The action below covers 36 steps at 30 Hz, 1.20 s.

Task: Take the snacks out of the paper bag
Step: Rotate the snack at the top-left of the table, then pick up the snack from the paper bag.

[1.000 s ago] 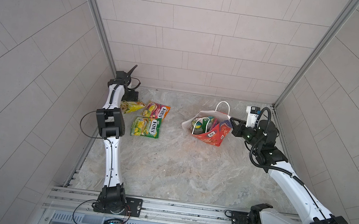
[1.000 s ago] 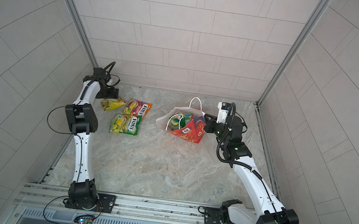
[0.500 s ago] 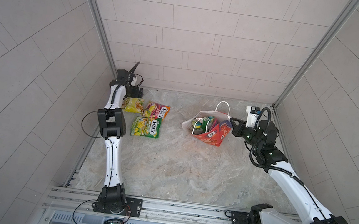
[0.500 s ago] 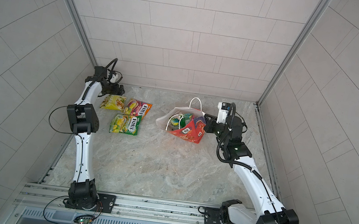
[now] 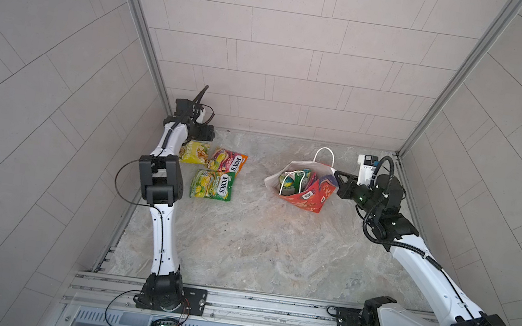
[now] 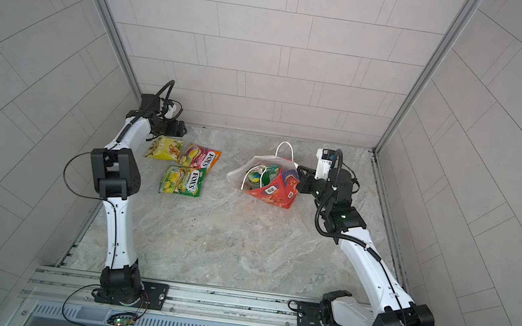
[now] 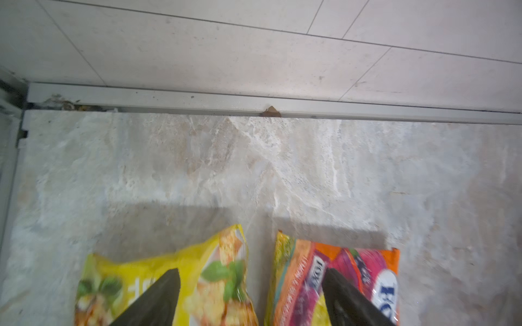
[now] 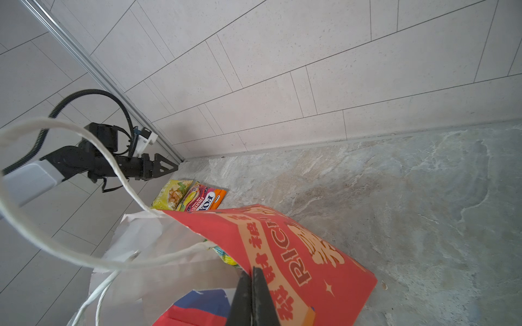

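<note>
Risk: the right claw (image 8: 251, 272) is closed on only the thin rim of the paper bag (image 5: 308, 198). A pull on a packet may tear the paper or drag the bag free.

The left claw (image 7: 252, 272) stands wide and empty above the yellow packet (image 5: 194, 152) and pink-orange packet (image 5: 227, 161), near the green packet (image 5: 213, 185).

The bag lies tilted beside the right arm. It is red outside and white inside, its mouth is open, and the remaining snacks (image 5: 293, 180) show within.

The marbled tabletop (image 5: 259, 240) is carrying a red paper bag (image 5: 308, 200) — well apart, off the bag's mouth, a yellow packet (image 5: 194, 152), pink-orange packet (image 5: 227, 161) and green packet (image 5: 213, 185) are lying flat.
</note>
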{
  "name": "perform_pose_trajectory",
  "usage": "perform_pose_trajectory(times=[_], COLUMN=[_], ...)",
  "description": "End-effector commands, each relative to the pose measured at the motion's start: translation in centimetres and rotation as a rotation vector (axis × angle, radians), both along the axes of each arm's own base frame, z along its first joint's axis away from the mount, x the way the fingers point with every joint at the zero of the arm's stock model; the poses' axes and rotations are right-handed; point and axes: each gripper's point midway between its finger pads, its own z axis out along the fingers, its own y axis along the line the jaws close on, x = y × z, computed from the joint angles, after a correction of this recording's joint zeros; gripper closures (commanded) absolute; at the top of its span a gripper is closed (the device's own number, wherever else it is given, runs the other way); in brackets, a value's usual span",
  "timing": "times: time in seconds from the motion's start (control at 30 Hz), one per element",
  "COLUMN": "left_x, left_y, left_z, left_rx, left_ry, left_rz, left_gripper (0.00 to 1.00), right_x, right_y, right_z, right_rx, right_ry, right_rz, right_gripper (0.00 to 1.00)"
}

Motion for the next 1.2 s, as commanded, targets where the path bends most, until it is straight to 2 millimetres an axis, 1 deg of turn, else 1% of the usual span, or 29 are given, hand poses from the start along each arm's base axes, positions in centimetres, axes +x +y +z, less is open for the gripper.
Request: perform_pose_trajectory(times=[0.0, 0.07, 0.13, 0.17, 0.2, 0.23, 0.33, 0.37, 0.4, 0.47, 0.53, 0.57, 0.63, 0.7, 0.73, 0.83, 0.87, 0.9, 0.97, 1.07, 1.17], left_x=[-1.1, -3.1, -5.8, -7.0, -8.4, -10.0, -14.0, -15.1, -16.3, -18.4, -20.2, -21.0, -23.2, -25.0, -25.8, -27.1, -27.4, -27.7, -28.2, -29.3, -31.1], left_y=[-2.0, -3.6, -5.3, -6.3, -7.4, -8.6, -12.1, -12.6, -13.5, -15.2, -17.9, -19.0, -21.4, -23.3, -23.9, -24.9, -25.0, -25.2, -25.6, -26.0, -25.8], left_z=[10.1, 12.9, 14.9, 15.3, 16.1, 16.4, 16.4, 16.1, 15.3, 15.0, 15.2, 15.0, 14.4, 13.4, 12.9, 11.5, 11.2, 10.9, 10.8, 12.1, 14.8], left_rx=[0.019, 0.004, -0.012, -0.024, -0.034, -0.04, -0.108, -0.116, -0.131, -0.173, -0.22, -0.233, -0.256, -0.243, -0.227, -0.197, -0.185, -0.173, -0.159, -0.123, -0.07], left_ry=[-0.245, -0.327, -0.391, -0.416, -0.453, -0.488, -0.57, -0.58, -0.577, -0.595, -0.629, -0.621, -0.591, -0.575, -0.566, -0.535, -0.527, -0.521, -0.529, -0.58, -0.66], left_rz=[0.061, 0.088, 0.126, 0.124, 0.127, 0.138, 0.132, 0.147, 0.144, 0.132, 0.048, 0.011, -0.077, -0.151, -0.18, -0.24, -0.255, -0.271, -0.302, -0.362, -0.417], left_gripper=[0.15, 0.15, 0.15, 0.15, 0.16, 0.16, 0.16, 0.16, 0.17, 0.18, 0.19, 0.2, 0.21, 0.2, 0.2, 0.2, 0.2, 0.2, 0.2, 0.21, 0.21], right_x=[-0.2, -0.4, -0.8, -1.0, -1.2, -1.6, -2.7, -3.1, -3.6, -4.5, -5.4, -5.8, -6.5, -7.0, -7.2, -7.6, -7.6, -7.7, -7.6, -7.2, -7.2], right_y=[0.0, 0.2, 0.7, 0.8, 1.0, 1.3, 1.5, 1.6, 1.9, 2.8, 3.9, 4.3, 5.2, 5.7, 5.9, 6.3, 6.3, 6.5, 6.5, 6.3, 7.2], right_z=[0.1, 0.6, 1.0, 1.0, 0.8, 0.4, -1.0, -1.5, -1.7, -1.9, -2.0, -2.1, -2.6, -3.0, -3.2, -3.4, -3.4, -3.3, -3.4, -2.9, -1.9], right_rx=[-0.036, -0.054, -0.076, -0.088, -0.106, -0.126, -0.206, -0.233, -0.256, -0.283, -0.314, -0.331, -0.398, -0.46, -0.485, -0.542, -0.559, -0.575, -0.607, -0.61, -0.568], right_ry=[-0.001, -0.015, -0.022, -0.017, -0.007, 0.011, 0.07, 0.085, 0.092, 0.104, 0.108, 0.113, 0.121, 0.141, 0.153, 0.162, 0.165, 0.163, 0.169, 0.18, 0.145], right_rz=[0.021, 0.04, 0.071, 0.081, 0.091, 0.103, 0.12, 0.127, 0.142, 0.19, 0.237, 0.256, 0.295, 0.317, 0.322, 0.331, 0.327, 0.335, 0.325, 0.299, 0.322], right_gripper=[1.0, 1.0, 1.0, 1.0, 1.0, 1.0, 1.0, 1.0, 1.0, 1.0, 1.0, 0.99, 0.97, 0.97, 0.98, 0.98, 0.98, 1.0, 1.0, 1.0, 1.0])
